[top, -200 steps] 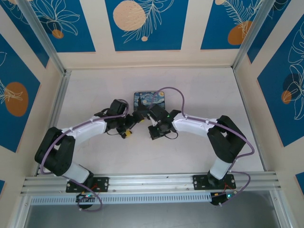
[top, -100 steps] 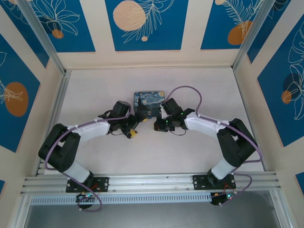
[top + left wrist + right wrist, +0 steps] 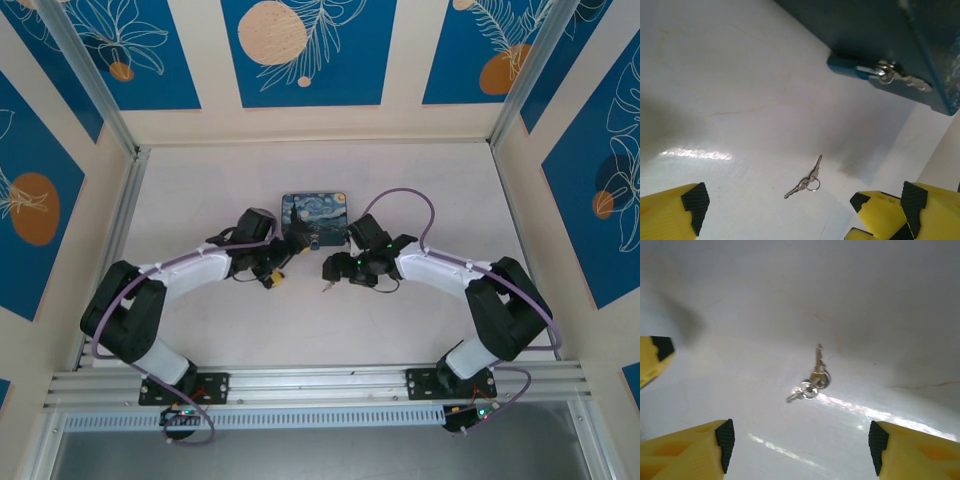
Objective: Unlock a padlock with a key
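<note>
**Key** (image 3: 817, 374): small and silvery, on a ring with a second one. It lies flat on the table (image 3: 420, 210), free of both pincers. In the right wrist view it sits at 12 o'clock of the gap between the fingers, with the blade pointing to 12. In the left wrist view it lies between the two fingers, just beyond their tips.

**Padlock** (image 3: 887, 74): hangs at the blue latch on the side wall of the box (image 3: 315, 218), at 1 o'clock from the key in the left wrist view. Whether its shackle is closed cannot be told.

**Box**: square, dark blue, with a painted swirl lid. It rests on the table at 12 o'clock of both pincers in the top view.

**Left gripper** (image 3: 790, 207): released, with the yellow fingers spread wide and nothing between the black pads. It stands at 7 o'clock of the box in the top view.

**Right gripper** (image 3: 801, 440): released, with the fingers apart and no object in them. It stands at 5 o'clock of the box in the top view, low over the table.
</note>
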